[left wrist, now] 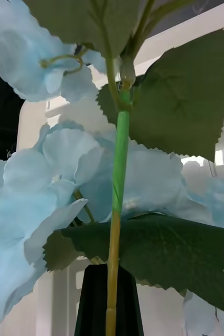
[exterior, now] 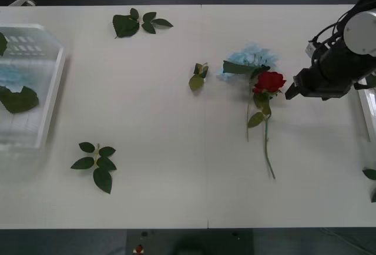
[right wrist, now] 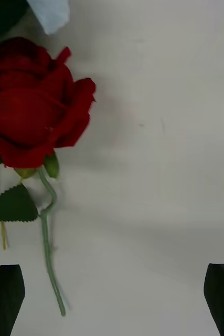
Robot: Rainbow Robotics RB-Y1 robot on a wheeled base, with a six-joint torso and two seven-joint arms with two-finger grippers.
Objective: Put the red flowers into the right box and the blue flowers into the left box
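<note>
A red flower (exterior: 269, 82) lies on the white table right of centre, its stem running toward the front edge. My right gripper (exterior: 292, 93) hovers just to its right, open; in the right wrist view the bloom (right wrist: 30, 100) and stem sit beside one black finger (right wrist: 4, 296), the stem's lower end showing in the gap of the gripper (right wrist: 112, 299). A blue flower (exterior: 249, 58) lies just behind the rose. My left gripper (left wrist: 110, 275) is shut on the stem of another blue flower (left wrist: 33, 184). The left box (exterior: 50, 99) holds pale blue blooms and a leaf. The right box (exterior: 367, 111) shows by its rim.
Loose green leaf sprigs lie at the back left (exterior: 138, 23), front left (exterior: 97, 164) and mid-table (exterior: 200, 76). More leaves (exterior: 370, 175) lie at the right edge. Bare tabletop stretches across the middle and front.
</note>
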